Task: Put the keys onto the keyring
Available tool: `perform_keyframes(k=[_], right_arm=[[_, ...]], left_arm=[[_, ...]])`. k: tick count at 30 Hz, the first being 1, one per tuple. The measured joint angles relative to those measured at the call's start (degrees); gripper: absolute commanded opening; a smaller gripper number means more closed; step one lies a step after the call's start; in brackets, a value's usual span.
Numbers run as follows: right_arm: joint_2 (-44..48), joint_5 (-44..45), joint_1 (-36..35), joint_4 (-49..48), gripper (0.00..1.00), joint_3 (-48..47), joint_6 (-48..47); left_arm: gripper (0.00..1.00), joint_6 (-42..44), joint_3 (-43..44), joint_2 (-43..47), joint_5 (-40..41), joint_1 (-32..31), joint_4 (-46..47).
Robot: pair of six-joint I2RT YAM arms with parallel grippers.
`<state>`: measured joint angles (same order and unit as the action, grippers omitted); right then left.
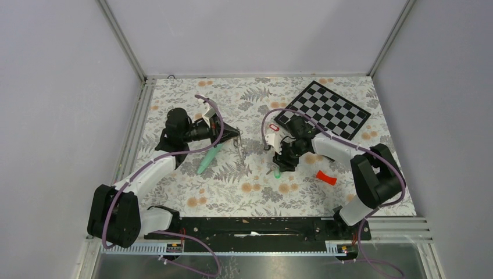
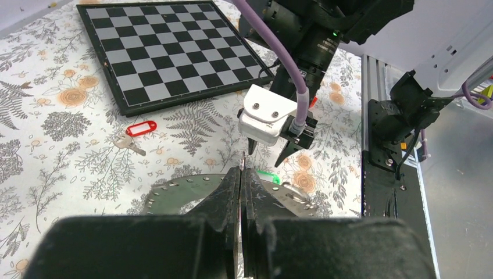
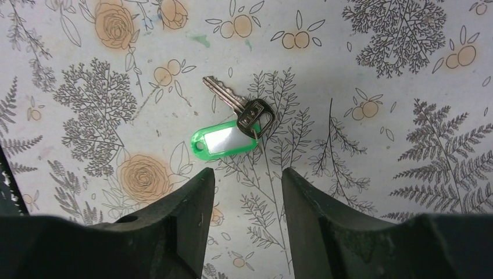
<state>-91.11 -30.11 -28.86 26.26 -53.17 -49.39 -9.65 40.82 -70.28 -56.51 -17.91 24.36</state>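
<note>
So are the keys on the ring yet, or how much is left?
Not yet, nothing is threaded on. In hand: the left jaws are shut, seemingly pinching the keyring. The right jaws hang open above the green key, which lies on the table. Left to do: pick that up, thread it, then the red key beside the checkerboard.

Surface: table (image 1: 192,197), floral-print top.
Landmark: chessboard (image 1: 330,108), flat at the far right.
Red-tagged key (image 1: 274,128): just beside the chessboard's left corner.
Green-tagged key (image 3: 221,141): nearer than the chessboard.
Red curved piece (image 1: 326,178): nearer, well apart.
Mint-green tube (image 1: 208,160): far to its left.
</note>
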Motion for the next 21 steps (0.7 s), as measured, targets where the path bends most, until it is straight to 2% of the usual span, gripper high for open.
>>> perform_keyframes(k=[6,13,21], right_arm=[[-3.7,-0.2,0.0,0.7,0.53,-2.3,-3.6],[-6.1,-1.0,0.0,1.3,0.46,-4.3,-5.5],[-8.0,-1.1,0.0,1.7,0.43,-4.9,-6.7]], left_arm=[[0.0,1.8,0.0,0.6,-0.5,0.6,-2.1],[0.0,3.2,0.0,0.6,-0.8,0.8,-3.5],[0.0,3.7,0.0,0.6,-1.1,1.1,-4.2]])
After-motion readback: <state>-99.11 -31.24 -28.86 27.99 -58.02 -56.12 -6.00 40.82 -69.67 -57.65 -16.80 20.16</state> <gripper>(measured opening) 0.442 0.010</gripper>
